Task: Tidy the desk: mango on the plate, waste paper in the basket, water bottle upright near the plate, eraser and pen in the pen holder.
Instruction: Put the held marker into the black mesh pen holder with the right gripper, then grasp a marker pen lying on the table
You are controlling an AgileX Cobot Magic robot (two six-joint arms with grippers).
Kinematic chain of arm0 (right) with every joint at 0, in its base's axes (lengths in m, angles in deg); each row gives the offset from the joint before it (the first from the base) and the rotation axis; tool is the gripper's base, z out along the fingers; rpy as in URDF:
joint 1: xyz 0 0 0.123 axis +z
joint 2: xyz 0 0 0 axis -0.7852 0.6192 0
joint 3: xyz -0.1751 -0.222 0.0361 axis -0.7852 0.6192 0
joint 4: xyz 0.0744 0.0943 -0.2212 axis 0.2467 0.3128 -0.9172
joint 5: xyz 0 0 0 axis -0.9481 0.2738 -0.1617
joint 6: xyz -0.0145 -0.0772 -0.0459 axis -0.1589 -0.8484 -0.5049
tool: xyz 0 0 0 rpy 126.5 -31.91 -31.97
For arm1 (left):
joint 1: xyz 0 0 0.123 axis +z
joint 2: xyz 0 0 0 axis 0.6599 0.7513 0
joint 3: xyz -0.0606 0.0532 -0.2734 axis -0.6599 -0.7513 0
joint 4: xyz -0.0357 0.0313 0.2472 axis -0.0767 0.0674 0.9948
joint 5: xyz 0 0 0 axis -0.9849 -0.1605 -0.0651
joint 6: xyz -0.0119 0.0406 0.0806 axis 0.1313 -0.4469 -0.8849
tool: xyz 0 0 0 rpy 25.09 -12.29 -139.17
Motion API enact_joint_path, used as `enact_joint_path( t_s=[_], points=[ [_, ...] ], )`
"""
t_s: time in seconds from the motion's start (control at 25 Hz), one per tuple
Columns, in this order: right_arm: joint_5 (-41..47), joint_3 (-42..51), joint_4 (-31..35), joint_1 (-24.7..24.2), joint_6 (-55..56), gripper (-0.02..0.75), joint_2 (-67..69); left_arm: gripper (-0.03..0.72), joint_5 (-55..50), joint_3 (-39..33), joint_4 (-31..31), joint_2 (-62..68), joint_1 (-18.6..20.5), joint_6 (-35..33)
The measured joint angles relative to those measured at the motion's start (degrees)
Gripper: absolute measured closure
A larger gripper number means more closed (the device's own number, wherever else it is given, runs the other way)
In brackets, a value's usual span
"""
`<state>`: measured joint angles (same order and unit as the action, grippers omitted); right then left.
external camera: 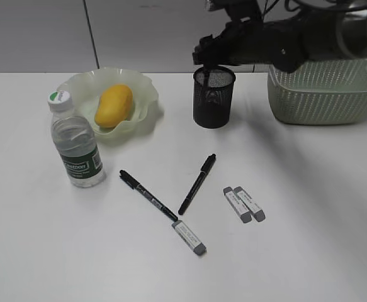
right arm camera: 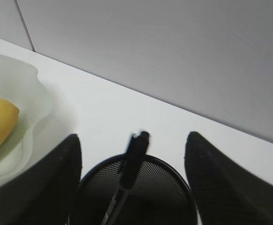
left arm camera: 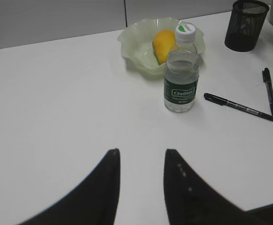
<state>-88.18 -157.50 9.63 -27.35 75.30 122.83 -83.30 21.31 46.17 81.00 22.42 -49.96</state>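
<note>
The right hand point(right arm camera: 132, 183) hangs with its jaws spread wide over the pen holder point(external camera: 213, 97), a pen point(right arm camera: 130, 168) between them standing in the cup untouched by either finger, so it could tip out if the hand clips it on leaving. The left hand point(left arm camera: 140, 187) hovers part-open and empty over the bare counter point(external camera: 296, 251). Counted: 2 pens point(external camera: 197, 184) and 3 erasers point(external camera: 189, 237) lie on the counter, 1 mango point(external camera: 114, 105) in the plate point(external camera: 142, 88), 1 bottle point(external camera: 76, 141) upright beside it, 1 basket point(external camera: 325, 94).
</note>
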Motion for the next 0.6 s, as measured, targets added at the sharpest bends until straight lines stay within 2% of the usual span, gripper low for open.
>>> enact_joint_path(
  t_s=[0.12,0.24,0.44,0.6],
  points=[
    [13.6,0.1,-0.3,0.0,-1.2,0.151,-6.8,0.447,0.0,0.0,0.0,0.0,0.0,0.0],
    [27.2,2.7,-1.0,0.1,-5.3,0.193,-16.2,0.447,0.0,0.0,0.0,0.0,0.0,0.0],
    [46.8,18.1,2.9,0.4,-9.3,0.279,-37.4,0.447,0.0,0.0,0.0,0.0,0.0,0.0],
    [66.1,29.9,6.8,0.6,-8.1,0.314,-55.1,0.447,0.0,0.0,-0.2,0.0,0.0,0.0]
  ],
)
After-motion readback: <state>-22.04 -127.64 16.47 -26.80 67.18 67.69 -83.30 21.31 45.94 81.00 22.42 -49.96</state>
